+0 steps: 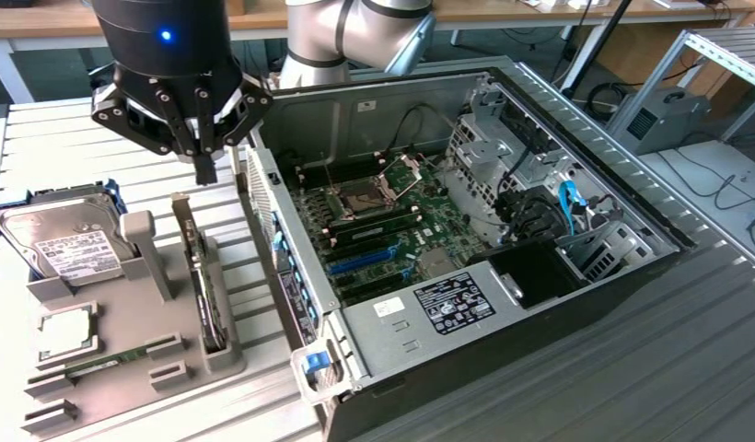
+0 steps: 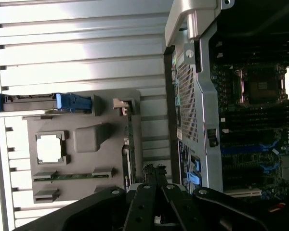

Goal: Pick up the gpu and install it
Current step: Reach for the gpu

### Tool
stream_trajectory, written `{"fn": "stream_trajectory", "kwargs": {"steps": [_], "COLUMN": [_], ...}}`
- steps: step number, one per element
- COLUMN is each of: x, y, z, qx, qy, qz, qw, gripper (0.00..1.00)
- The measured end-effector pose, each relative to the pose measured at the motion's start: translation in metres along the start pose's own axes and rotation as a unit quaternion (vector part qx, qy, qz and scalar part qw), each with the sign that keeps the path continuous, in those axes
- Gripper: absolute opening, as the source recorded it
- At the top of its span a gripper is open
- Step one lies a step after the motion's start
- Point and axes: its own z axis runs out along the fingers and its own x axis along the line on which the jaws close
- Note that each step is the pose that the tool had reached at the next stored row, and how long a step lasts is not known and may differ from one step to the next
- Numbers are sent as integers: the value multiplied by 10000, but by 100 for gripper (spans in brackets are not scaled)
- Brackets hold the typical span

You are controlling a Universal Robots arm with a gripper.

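Observation:
The gpu (image 1: 204, 276) stands on its edge in a slot of the grey holder (image 1: 132, 368), on the exterior view's left beside the open computer case (image 1: 476, 304). It shows as a thin dark strip with a silver bracket at its far end. My gripper (image 1: 205, 173) hangs above and to the right of the gpu, its jaws shut and holding nothing. In the wrist view the shut gripper (image 2: 154, 169) sits just to the right of the edge-on gpu (image 2: 129, 144), between the holder (image 2: 86, 139) and the case wall. The motherboard (image 1: 390, 230) with blue slots lies open inside the case.
The holder also carries a hard drive (image 1: 61, 241) with a white label, a CPU (image 1: 68, 331) and a RAM stick (image 1: 108, 357). A grey post (image 1: 145, 249) rises beside the gpu. The case's perforated rear wall (image 2: 188, 96) stands close to the gripper.

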Motion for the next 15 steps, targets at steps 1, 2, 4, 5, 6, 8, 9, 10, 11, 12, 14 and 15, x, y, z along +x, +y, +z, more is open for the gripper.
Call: {"fn": "stream_trajectory", "kwargs": {"steps": [1, 2, 4, 5, 6, 8, 9, 10, 11, 12, 14, 15], "x": [0, 0, 1, 1, 1, 2, 2, 2, 2, 2, 3, 3], "y": [-3, -10, -20, -24, -28, -36, -40, -44, -49, -53, -62, -66], "z": [-1, -1, -1, -1, -1, -1, -2, -2, -2, -3, -3, -3], "qx": [0, 0, 0, 0, 0, 0, 0, 0, 0, 0, 0, 0], "qy": [0, 0, 0, 0, 0, 0, 0, 0, 0, 0, 0, 0], "qz": [0, 0, 0, 0, 0, 0, 0, 0, 0, 0, 0, 0], "qw": [10000, 10000, 10000, 10000, 10000, 10000, 10000, 10000, 10000, 10000, 10000, 10000], "gripper": [11, 11, 11, 11, 11, 11, 11, 11, 11, 11, 11, 11]}}
